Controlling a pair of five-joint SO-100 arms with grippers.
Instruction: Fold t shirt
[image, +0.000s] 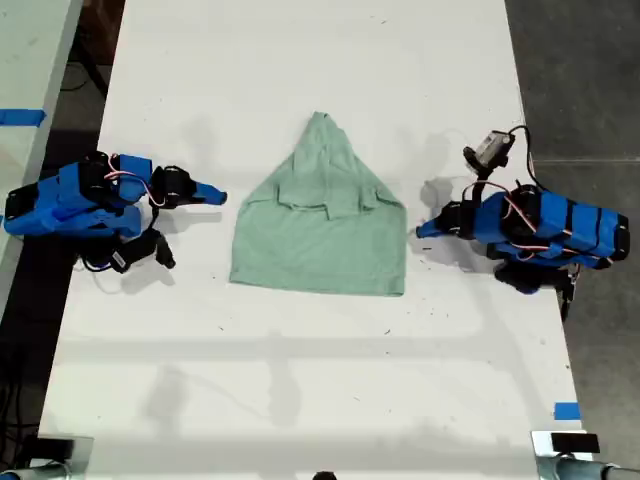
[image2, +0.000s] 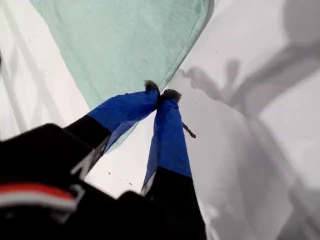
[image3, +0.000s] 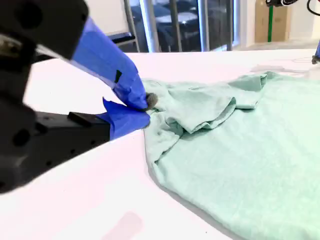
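The pale mint-green t shirt (image: 320, 240) lies flat in the middle of the white table (image: 300, 380), its sleeves folded in over the chest and its top narrowing to a point. My first gripper (image: 422, 230) is at the exterior view's right, shut, just off the shirt's side edge. The first wrist view shows its blue tips (image2: 161, 92) pressed together over the edge of the t shirt (image2: 120, 45) with no cloth between them. My second gripper (image: 218, 196) is at the exterior view's left, shut (image3: 145, 107), right beside the folded sleeve of the t shirt (image3: 240, 150).
A blue tape mark (image: 566, 411) sits near the table's front corner on the exterior view's right. Another table with blue tape (image: 20, 117) stands across a dark gap at the exterior view's left. Dark floor borders the table on the exterior view's right.
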